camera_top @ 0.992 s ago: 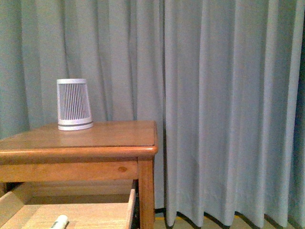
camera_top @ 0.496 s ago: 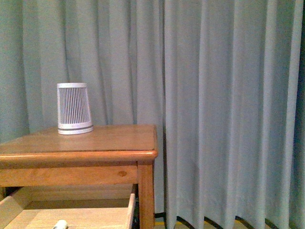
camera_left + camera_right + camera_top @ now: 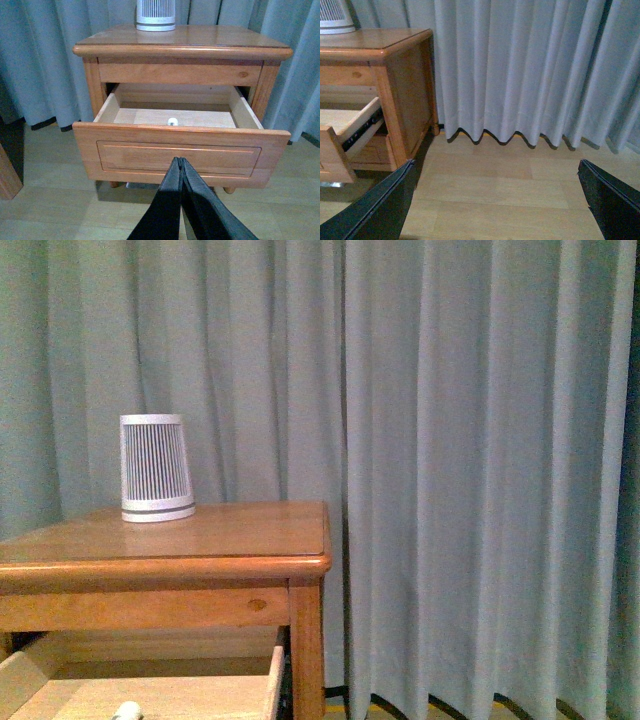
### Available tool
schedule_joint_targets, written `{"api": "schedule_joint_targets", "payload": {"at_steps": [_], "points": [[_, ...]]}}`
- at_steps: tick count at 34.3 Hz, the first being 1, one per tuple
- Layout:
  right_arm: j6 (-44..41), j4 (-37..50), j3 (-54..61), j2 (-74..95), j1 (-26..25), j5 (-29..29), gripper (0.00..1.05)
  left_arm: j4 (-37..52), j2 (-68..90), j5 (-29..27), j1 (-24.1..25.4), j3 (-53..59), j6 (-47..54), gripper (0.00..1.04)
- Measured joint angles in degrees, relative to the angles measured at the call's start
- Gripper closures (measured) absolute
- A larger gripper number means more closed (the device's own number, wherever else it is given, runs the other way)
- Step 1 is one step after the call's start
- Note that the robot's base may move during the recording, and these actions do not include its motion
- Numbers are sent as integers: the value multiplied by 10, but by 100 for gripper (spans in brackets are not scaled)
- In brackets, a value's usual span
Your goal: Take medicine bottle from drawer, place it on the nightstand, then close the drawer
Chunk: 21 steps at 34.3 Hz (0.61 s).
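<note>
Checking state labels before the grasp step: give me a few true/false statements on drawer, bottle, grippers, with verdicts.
1. The drawer is pulled open. True.
2. The medicine bottle stands on top of the nightstand. False: it lies on the floor of the open drawer.
3. The left gripper is shut, holds nothing, and is outside the drawer front. True.
4. The right gripper is shut on the bottle. False: it is wide open and empty, facing the floor and curtain beside the nightstand.
5. A white ribbed canister sits on the nightstand top. True.
</note>
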State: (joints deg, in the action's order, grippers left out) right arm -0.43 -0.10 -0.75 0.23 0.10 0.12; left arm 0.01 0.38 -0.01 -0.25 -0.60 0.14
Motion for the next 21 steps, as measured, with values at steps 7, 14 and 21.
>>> {"api": "schedule_joint_targets", "payload": {"at_steps": [7,14,21], "points": [[0,0,0,0,0,0,7,0,0,0,0,0,0,91],[0,0,0,0,0,0,7,0,0,0,0,0,0,58],[0,0,0,0,0,1,7,0,0,0,0,0,0,13]]}}
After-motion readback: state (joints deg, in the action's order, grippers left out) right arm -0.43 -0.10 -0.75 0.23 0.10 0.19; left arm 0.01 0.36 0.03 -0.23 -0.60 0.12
